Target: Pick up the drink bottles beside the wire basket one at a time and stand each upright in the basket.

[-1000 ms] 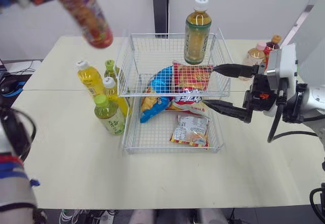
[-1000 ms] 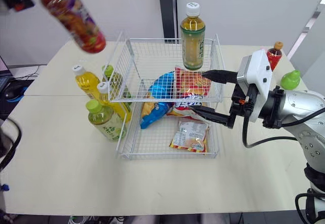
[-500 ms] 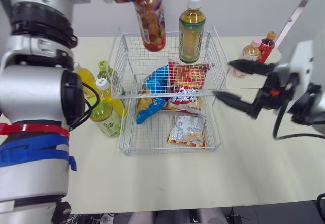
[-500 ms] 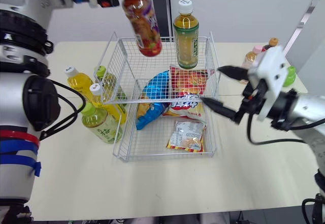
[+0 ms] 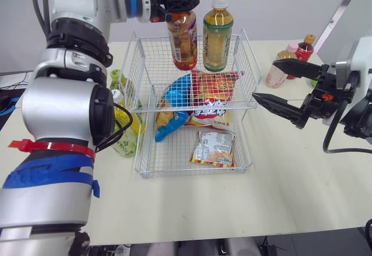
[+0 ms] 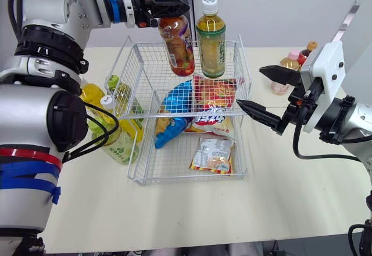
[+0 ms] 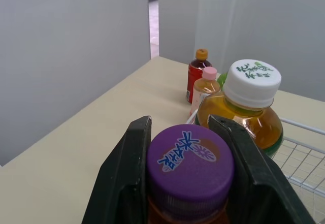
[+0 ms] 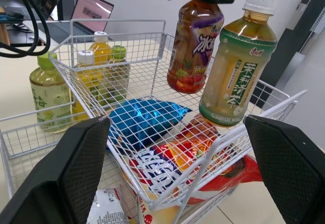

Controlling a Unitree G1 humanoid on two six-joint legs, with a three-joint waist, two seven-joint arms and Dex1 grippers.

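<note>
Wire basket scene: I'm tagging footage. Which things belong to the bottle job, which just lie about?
Job: wire basket; held purple-capped bottle; standing green-tea bottle; bottles on its left; bottles on its right.
Lying about: blue bag; red bag; small packet.

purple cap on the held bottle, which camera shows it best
The left wrist view: the purple cap sits close and face-on, its printed top readable, clamped in the left gripper. The eye views give at most a purple sliver above the fingers. In the right wrist view the gripper covers it, leaving the iced tea bottle body.
</note>
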